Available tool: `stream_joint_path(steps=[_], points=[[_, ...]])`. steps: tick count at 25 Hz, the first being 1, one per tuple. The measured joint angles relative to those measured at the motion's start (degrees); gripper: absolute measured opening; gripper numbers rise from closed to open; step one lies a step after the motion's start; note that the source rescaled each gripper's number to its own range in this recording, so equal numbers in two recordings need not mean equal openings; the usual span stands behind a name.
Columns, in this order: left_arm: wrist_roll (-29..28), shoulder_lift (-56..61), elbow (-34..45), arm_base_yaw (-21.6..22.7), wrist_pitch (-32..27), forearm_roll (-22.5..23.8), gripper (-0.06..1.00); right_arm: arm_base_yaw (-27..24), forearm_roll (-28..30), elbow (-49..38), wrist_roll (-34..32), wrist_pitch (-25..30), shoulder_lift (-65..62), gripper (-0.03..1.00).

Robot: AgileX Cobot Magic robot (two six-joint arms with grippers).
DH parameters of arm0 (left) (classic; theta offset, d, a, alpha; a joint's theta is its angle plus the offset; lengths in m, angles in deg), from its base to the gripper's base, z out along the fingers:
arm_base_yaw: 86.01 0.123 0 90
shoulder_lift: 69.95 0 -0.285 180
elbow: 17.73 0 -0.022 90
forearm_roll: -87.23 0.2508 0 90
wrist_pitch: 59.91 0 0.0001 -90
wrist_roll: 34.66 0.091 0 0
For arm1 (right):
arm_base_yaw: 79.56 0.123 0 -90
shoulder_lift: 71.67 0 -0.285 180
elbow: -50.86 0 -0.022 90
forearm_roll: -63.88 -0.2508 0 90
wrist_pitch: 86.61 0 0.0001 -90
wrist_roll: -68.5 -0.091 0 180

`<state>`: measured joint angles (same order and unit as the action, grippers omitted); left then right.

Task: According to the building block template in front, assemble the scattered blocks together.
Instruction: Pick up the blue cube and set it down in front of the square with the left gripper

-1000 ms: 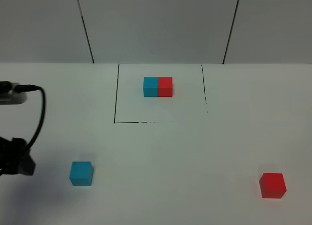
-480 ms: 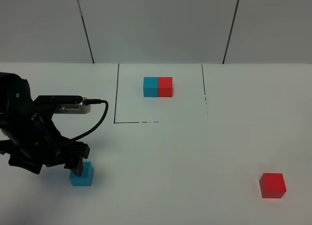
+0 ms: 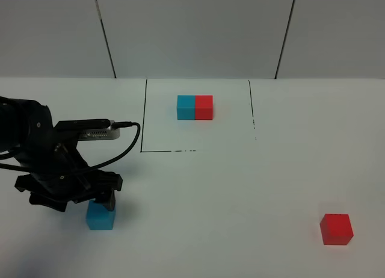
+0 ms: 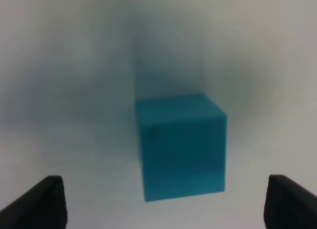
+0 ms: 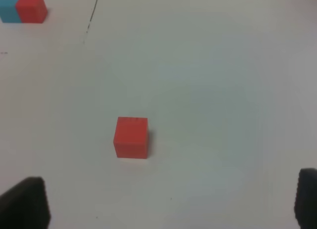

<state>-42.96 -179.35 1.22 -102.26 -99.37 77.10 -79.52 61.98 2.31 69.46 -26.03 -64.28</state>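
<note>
The template point(image 3: 195, 107), a joined cyan and red bar, lies at the back inside a black-lined square; it also shows in the right wrist view point(image 5: 23, 8). The loose cyan cube point(image 3: 100, 218) sits at the front left. My left gripper point(image 3: 100, 201) hangs right above it, open. In the left wrist view the cyan cube point(image 4: 181, 147) lies between the spread fingertips point(image 4: 49, 201) of the left gripper point(image 4: 169, 207), apart from both. The loose red cube point(image 3: 336, 228) sits at the front right. In the right wrist view my right gripper point(image 5: 166, 204) is open and short of the red cube point(image 5: 131, 137).
A black-lined square point(image 3: 143, 124) is drawn on the white table around the template. The left arm's cable point(image 3: 123, 147) loops beside the arm. Grey wall panels stand behind the table. The right arm is out of the exterior high view.
My left arm has come in from the left edge to stand over the cyan cube. Both cubes and the template have stayed put.
</note>
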Motion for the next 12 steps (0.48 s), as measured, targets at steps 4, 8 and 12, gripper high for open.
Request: stream_joint_path(steps=[4,8,12], points=[[0.5,-1.4,0.0,0.0,0.1,-1.1,0.7,0.0,0.0,0.0,0.0,0.0,0.0,1.0],[0.5,-2.4,0.0,-0.5,0.4,-1.2,0.7,0.0,0.0,0.0,0.0,0.0,0.0,1.0],[0.5,-3.5,-1.0,-1.1,0.9,-1.3,0.7,0.0,0.0,0.0,0.0,0.0,0.0,1.0]])
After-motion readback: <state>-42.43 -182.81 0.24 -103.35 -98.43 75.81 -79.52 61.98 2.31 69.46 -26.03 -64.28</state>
